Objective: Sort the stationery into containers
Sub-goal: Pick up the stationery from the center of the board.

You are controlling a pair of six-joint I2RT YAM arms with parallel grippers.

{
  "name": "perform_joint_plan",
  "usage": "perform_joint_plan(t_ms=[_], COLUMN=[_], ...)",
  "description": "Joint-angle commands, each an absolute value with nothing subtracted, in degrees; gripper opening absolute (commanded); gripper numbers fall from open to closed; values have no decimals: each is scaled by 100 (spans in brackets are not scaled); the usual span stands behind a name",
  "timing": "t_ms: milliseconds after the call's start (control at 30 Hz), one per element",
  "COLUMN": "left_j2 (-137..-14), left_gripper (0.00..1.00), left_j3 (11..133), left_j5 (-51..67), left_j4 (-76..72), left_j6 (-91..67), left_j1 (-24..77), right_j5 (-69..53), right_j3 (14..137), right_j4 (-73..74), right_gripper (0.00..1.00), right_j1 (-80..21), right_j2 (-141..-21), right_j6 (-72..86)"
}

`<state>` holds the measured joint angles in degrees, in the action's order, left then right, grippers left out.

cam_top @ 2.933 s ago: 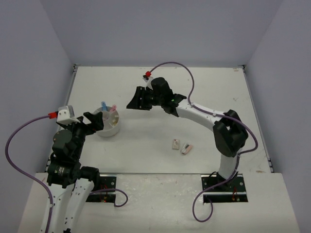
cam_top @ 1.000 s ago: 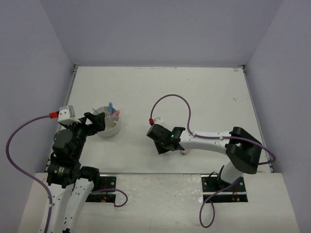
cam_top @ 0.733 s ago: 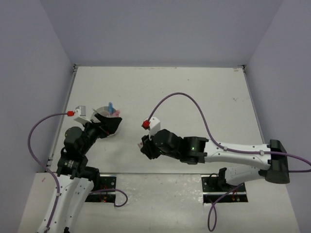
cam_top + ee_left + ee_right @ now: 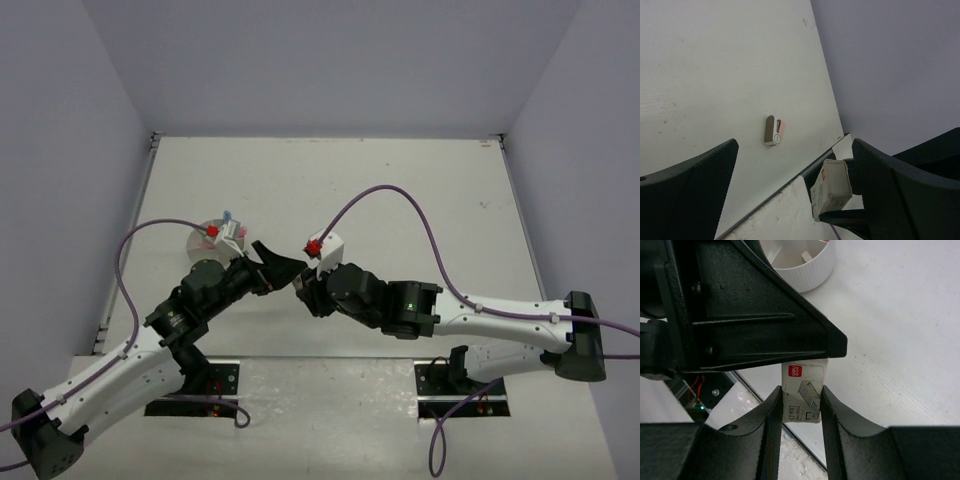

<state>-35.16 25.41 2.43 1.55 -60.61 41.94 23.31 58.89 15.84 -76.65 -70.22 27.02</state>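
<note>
stationery box offered between two end effectors

a small staple box (image 4: 805, 380) is held clamped between the fingers of the right end effector (image 4: 800, 392), gripped across its two narrow sides with the printed face left showing. the left end effector (image 4: 278, 267) is spread wide, and the free upper end of the box is placed just at one of its broad black fingers; whether contact is made cannot be told. the white holder (image 4: 812, 276) is seen beyond that left finger, well apart from the box, with its divided inside partly visible. past the open left fingers, a grey and pink block (image 4: 775, 131) is left lying flat on the counter (image 4: 715, 60), well apart from both end effectors.

the box is judged to be light and stiff, made of thin card with smooth faces. it could be dented by a hard squeeze and could slide in a loose one. a handover appears to be in progress. the box would best be taken at its free end, above the right fingers, across the same narrow sides, so that the grips do not overlap. a release before the second grip is firm could let it drop to the counter.
</note>
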Motion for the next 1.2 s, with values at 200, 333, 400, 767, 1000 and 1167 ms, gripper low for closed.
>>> perform_joint_plan(t_ms=[200,333,400,767,1000,1167], left_j2=[-3778,-3842,-3890,-4325,-4428,-4278], left_gripper=[80,75,67,31,3,0], left_j3=[2530,2443,2419,2355,2409,2746], left_j5=[-42,342,453,1104,1202,868], left_j4=[-672,-978,-1105,-1740,-1681,-1161], left_j6=[-5850,-5900,-5947,-6081,-5946,-5531], left_j1=[4476,4527,4535,4588,4588,4591], right_j5=[2849,2935,3062,2786,2931,2567], right_j3=[5926,5985,5970,5883,5734,5518], right_j4=[1562,1511,1487,1083,1037,824], right_gripper=[0,0,0,0,0,22], right_j1=[-7708,-7698,-7667,-7497,-7345,-7242], right_j2=[-7032,-7171,-7211,-7206,-7024,-6794], right_j6=[2779,2732,2725,2509,2664,2576])
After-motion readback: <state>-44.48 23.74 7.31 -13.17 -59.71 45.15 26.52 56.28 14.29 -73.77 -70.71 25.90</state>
